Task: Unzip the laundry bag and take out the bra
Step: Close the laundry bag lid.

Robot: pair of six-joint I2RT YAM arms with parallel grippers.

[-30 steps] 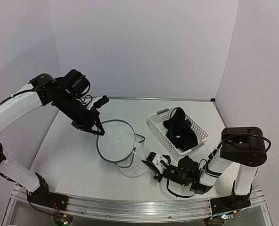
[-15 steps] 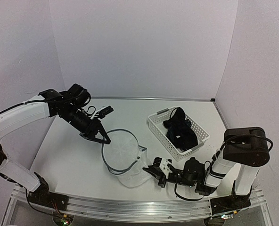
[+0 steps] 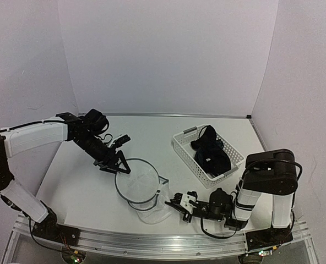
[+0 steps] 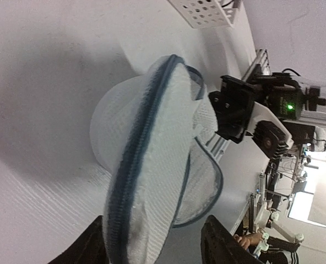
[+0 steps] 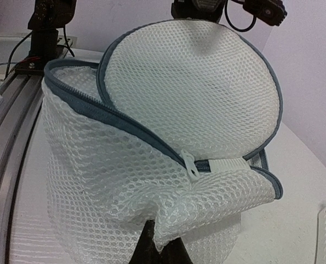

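**Top view:** the laundry bag [image 3: 144,193] stands near the table's [image 3: 75,181] front edge. The bra [image 3: 210,153] lies in the basket [image 3: 180,144], at 2 o'clock from the bag.

**Left-wrist view only:** the left gripper [image 4: 155,234], about 10 o'clock from the bag, has its jaws parted astride the raised lid [image 4: 152,165] rim.

**Right-wrist view only:** the right gripper [image 5: 158,245], at 4 o'clock, is pinched tight on a mesh fold below the zipper pull [image 5: 191,165].

Bare tabletop lies from 9 to 12 o'clock.

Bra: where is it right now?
In the top view the bra lies inside the white basket at right, apart from the laundry bag at front centre.
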